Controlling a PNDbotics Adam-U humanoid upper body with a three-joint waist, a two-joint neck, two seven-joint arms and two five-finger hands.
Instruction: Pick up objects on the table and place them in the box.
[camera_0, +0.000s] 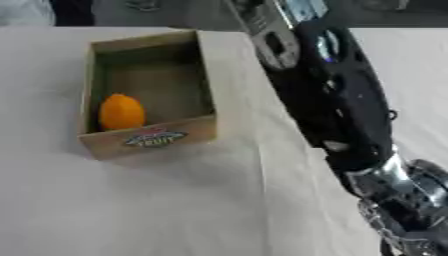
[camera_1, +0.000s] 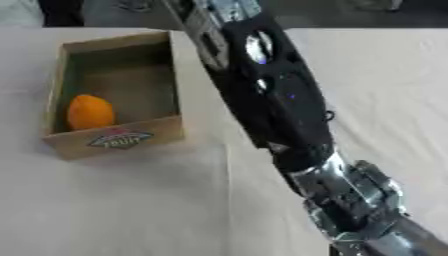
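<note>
A cardboard box (camera_0: 203, 75) with a fruit label on its front wall stands on the table at the upper left. An orange fruit (camera_0: 121, 112) lies inside it, in the near left corner. A black arm (camera_1: 280, 95) runs from the top middle down to the lower right, passing to the right of the box without touching it. It ends in a silver joint (camera_1: 350, 195) at the lower right corner, where the picture's edge cuts it off. One hand shows in part in both views, at the arm's upper end, cut off by the top edge. No loose object is visible on the table outside the box.
A white cloth (camera_0: 157, 210) covers the table, with a long crease (camera_0: 262, 165) running down from the box's right side. The table's far edge lies just behind the box, with dark floor beyond it.
</note>
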